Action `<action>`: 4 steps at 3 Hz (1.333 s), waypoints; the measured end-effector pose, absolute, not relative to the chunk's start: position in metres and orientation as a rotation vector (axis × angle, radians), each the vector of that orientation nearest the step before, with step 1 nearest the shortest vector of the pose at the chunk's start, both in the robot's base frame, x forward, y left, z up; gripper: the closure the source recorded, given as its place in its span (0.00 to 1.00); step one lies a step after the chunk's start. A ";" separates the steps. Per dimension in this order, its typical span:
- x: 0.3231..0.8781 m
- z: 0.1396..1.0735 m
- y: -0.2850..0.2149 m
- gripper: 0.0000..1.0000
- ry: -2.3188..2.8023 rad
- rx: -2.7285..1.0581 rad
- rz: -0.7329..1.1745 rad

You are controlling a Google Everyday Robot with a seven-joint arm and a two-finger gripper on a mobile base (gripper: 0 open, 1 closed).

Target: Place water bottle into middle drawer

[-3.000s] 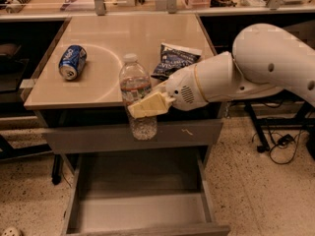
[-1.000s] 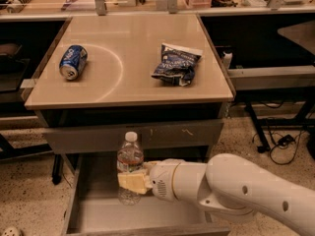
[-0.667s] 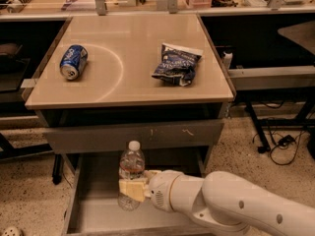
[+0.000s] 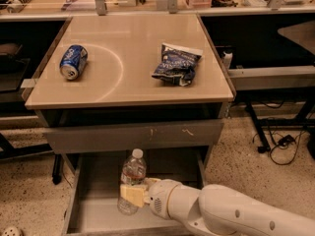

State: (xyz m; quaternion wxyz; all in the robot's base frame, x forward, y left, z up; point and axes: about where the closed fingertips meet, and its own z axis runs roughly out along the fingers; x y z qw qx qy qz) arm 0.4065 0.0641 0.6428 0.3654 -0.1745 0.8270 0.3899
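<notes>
The water bottle (image 4: 132, 178), clear and ribbed with a white cap, stands upright inside the open middle drawer (image 4: 96, 215) below the table top. My gripper (image 4: 133, 195) is shut on the bottle's lower half, its pale fingers (image 4: 129, 194) wrapped across the front. The white arm (image 4: 231, 213) reaches in from the lower right. The bottle's base is low in the drawer, at or just above its grey floor; I cannot tell whether it touches.
A blue soda can (image 4: 73, 62) lies on the table top at the left. A dark chip bag (image 4: 176, 64) lies at the right. A shut grey drawer front with pale scratches (image 4: 133, 135) sits above the open drawer. Cables (image 4: 280, 141) lie on the floor at the right.
The gripper has carried the bottle down from in front of the table top into the open drawer, and it has sunk a little lower over the last second.
</notes>
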 end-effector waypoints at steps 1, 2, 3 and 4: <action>0.407 0.619 0.068 1.00 2.143 -0.419 0.997; 0.416 0.591 0.069 1.00 2.130 -0.390 0.953; 0.427 0.569 0.069 1.00 2.115 -0.357 0.913; 0.436 0.544 0.066 1.00 2.121 -0.323 0.859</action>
